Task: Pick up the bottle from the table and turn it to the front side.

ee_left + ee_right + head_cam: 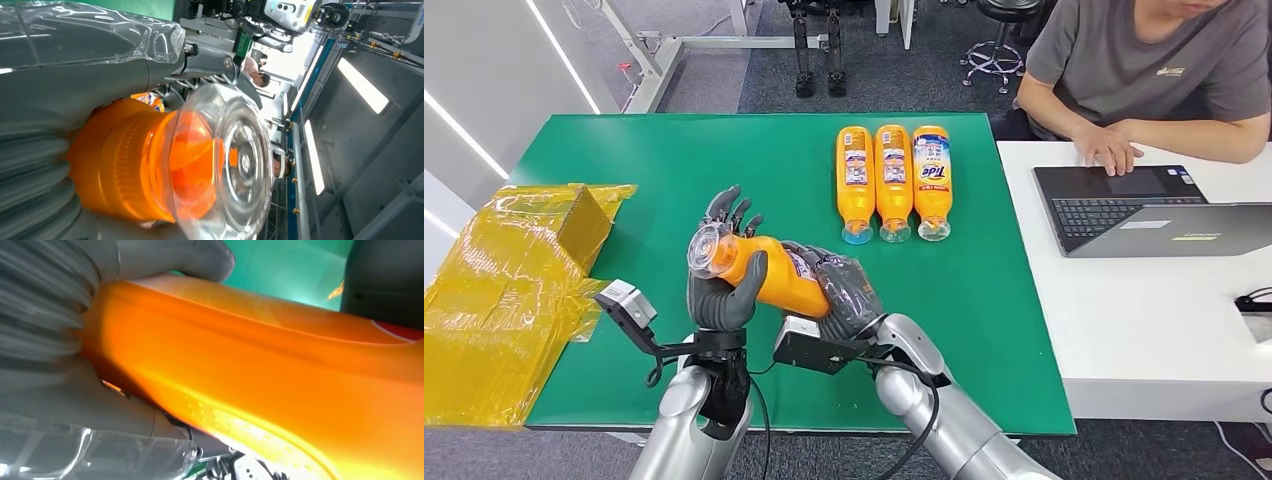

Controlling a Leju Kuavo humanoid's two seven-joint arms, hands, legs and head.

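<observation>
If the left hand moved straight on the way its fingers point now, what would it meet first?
Probably nothing soon: the left hand, holding the bottle, points up the bare green table, left of the three lying bottles. Depth is uncertain.

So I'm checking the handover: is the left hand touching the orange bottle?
Touching. The head view shows the left hand at the cap end of the orange bottle, thumb across its neck; the right hand grips the other end.

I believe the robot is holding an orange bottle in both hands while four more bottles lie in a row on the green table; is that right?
Nearly: the head view shows three bottles in the row, not four. The rest holds: the left hand and right hand both hold the orange bottle above the green table.
</observation>
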